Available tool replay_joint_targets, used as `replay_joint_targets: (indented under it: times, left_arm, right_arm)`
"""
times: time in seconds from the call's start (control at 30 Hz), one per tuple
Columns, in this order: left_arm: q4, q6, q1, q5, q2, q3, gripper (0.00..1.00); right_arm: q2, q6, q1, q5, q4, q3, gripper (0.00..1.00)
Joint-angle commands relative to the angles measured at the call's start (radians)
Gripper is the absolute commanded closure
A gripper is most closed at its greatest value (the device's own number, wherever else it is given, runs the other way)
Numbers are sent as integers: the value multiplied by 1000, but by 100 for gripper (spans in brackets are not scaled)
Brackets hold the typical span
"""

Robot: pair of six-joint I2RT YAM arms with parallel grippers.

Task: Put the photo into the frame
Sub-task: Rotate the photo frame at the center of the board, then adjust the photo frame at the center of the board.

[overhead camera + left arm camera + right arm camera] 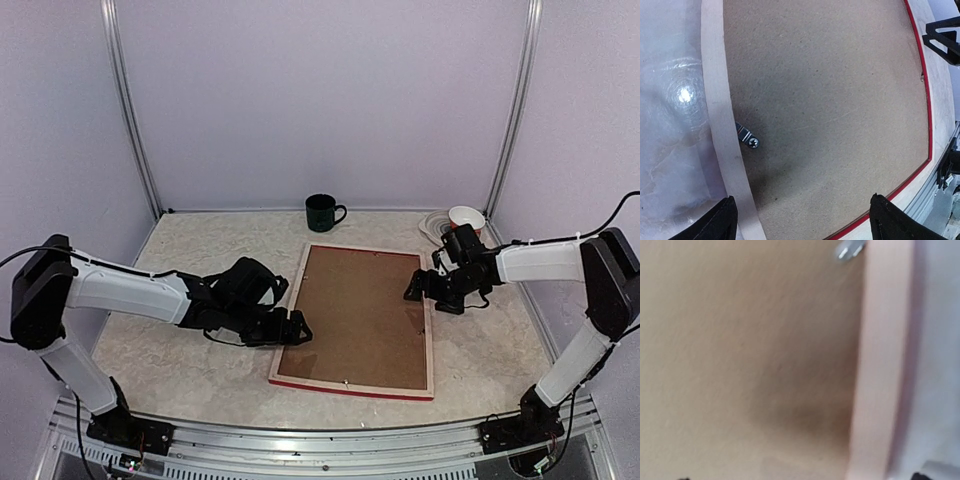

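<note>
we see the pale marbled bench point(180, 260) first, walled in by plain lilac panels. on it the frame point(350, 385) lies flat and face down, a little right of the middle, its long sides running from the near edge toward the far edge; the pale wood back is up and the red shows along its near outer edge. a brown backing board point(360, 315) fills its opening.

the left arm point(120, 295) reaches in from the near left corner and the right arm point(540, 262) from the near right corner. the left gripper point(298, 328) sits low at the frame's left rail; in its wrist view the two black fingertips point(722, 222) stand wide apart, one over the bench and one over the board, with nothing between them. the right gripper point(412, 290) sits at the frame's right rail, over the board's edge. its wrist view is blurred, and we cannot tell how its jaws stand.

a dark green mug point(322, 213) stands upright near the far edge, just beyond the frame's far left corner. a small white cup point(466, 216) sits toward the far right corner. a small metal turn clip point(748, 136), screwed to the board, points to the left rail.
</note>
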Motion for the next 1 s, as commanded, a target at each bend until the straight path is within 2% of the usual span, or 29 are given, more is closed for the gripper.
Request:
replay_joint_targets:
  times: [0.0,0.23,0.43,0.77,0.97]
  left_arm:
    - [79,-6,-9,20,-32,-7,11]
    - [-7,-22,0,-122,20,4,12]
    - [27,-35,18,-175,-17,-46,11]
    - [170,-7,2,-23,95,-33,13]
    - [181,43,-44,30,128,25,13]
  right_arm:
    - [-23,-79,-5,165,-130,83,4]
    - [-47,-121,-4,253,-246,161,4]
    - [-160,-129,62,210,-278,202,5]
    - [-40,-110,206,164,-271,365,1]
    - [83,-111,260,151,-277,465,1]
